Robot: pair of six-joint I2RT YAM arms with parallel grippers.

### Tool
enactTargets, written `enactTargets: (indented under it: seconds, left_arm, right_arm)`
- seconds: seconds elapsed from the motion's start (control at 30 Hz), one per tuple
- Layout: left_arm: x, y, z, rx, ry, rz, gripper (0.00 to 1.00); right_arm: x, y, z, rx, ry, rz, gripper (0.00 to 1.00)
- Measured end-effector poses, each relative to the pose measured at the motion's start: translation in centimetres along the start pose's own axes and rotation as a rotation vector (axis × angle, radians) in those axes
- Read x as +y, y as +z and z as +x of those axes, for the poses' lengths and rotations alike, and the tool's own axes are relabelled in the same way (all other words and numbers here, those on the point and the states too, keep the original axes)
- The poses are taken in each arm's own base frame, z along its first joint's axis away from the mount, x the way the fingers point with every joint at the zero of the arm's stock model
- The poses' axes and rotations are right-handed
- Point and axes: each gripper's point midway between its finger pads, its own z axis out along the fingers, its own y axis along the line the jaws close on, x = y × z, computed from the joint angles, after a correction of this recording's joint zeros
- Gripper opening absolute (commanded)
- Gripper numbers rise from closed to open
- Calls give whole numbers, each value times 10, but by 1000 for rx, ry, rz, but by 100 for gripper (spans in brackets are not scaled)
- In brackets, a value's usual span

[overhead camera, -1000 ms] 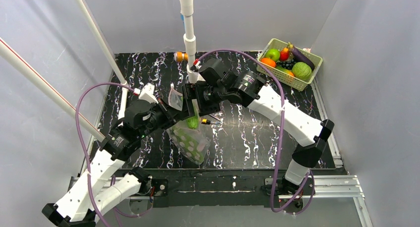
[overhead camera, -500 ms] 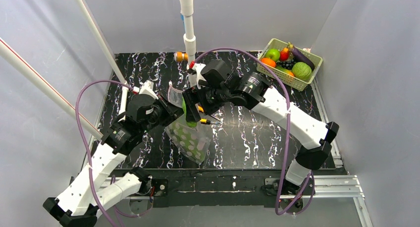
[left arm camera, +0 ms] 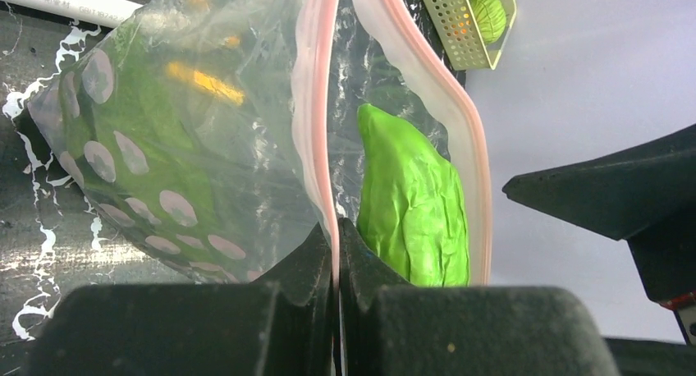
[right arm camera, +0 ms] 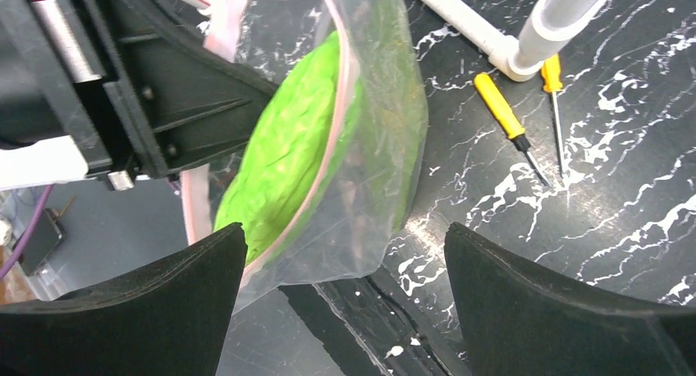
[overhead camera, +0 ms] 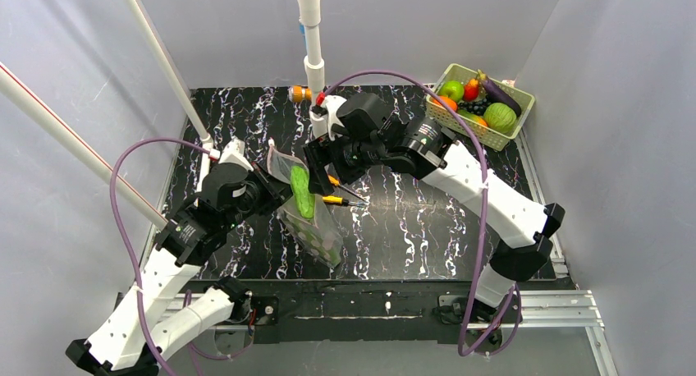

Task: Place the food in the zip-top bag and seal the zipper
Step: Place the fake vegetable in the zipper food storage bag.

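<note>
The clear zip-top bag (overhead camera: 318, 232) with mauve dots hangs tilted above the table. My left gripper (overhead camera: 277, 189) is shut on its pink zipper strip (left arm camera: 322, 130) at the near side of the mouth (left arm camera: 335, 246). The mouth is open. A long green leafy piece (overhead camera: 302, 192) stands in it, its top poking out; it also shows in the left wrist view (left arm camera: 410, 204) and the right wrist view (right arm camera: 287, 158). My right gripper (overhead camera: 317, 171) is open and empty just above and behind the bag (right arm camera: 345, 253). More food lies in the basket (overhead camera: 480, 123).
The pale green mesh basket at the back right holds a melon (overhead camera: 499, 116), an eggplant (overhead camera: 499, 93), orange and green fruits. Two yellow-handled screwdrivers (right arm camera: 505, 117) lie beside the bag. A white post (overhead camera: 313, 60) stands at the back middle, with an orange item (overhead camera: 299, 94) beside it.
My right gripper is still open and has drawn back a little from the green leafy piece. The left arm has barely moved the bag; the piece now stands in its mouth.
</note>
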Motion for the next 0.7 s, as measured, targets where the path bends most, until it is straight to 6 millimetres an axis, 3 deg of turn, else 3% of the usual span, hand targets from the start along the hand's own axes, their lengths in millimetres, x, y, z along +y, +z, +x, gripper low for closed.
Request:
enactTargets:
  seconds: [0.2, 0.37, 0.6, 0.7]
  left_arm:
    - [4, 0, 2, -3, -8, 2, 0]
    - [3, 0, 2, -5, -9, 7, 0]
    - [1, 5, 6, 17, -8, 9, 0]
    - [2, 7, 7, 23, -7, 5, 0]
  right_arm:
    - [-13, 0, 12, 4, 63, 63, 80]
    - [-17, 5, 13, -26, 137, 83, 79]
    - [-7, 9, 3, -69, 171, 49, 77]
    - [-1, 10, 1, -84, 175, 36, 69]
